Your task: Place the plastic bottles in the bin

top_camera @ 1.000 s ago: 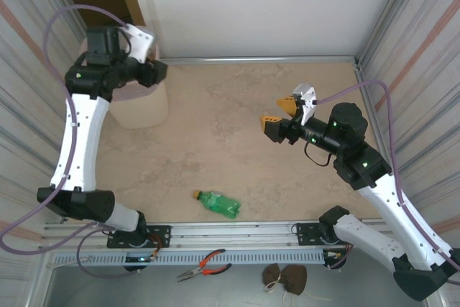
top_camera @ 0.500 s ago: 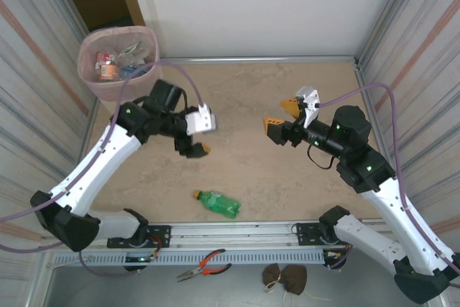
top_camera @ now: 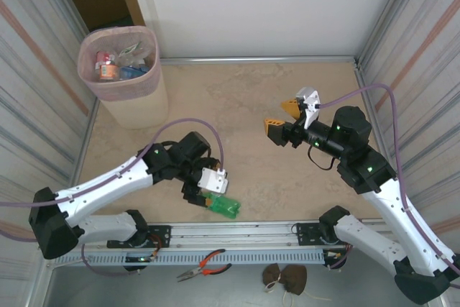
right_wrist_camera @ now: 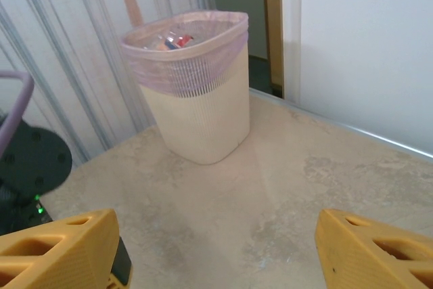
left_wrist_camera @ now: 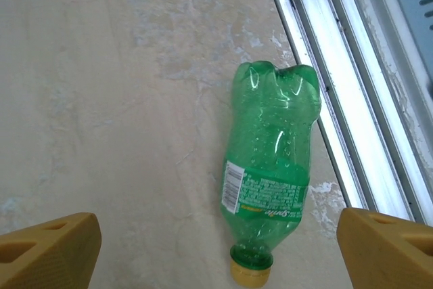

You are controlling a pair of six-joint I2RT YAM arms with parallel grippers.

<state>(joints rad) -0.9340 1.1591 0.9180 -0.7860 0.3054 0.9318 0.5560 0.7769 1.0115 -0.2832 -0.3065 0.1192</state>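
Bottle, green w/ yellow cap, lies on its side on surface just beside front rail, cap twd left claw. That claw is wide open, fingers either side of the cap end, not touching. Right claw is wide open, empty, mid-air. Bin stands at far-left corner w/ other bottles inside.

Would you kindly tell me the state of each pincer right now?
Left pincer: open, empty, over the green bottle.
Right pincer: open, holding nothing.
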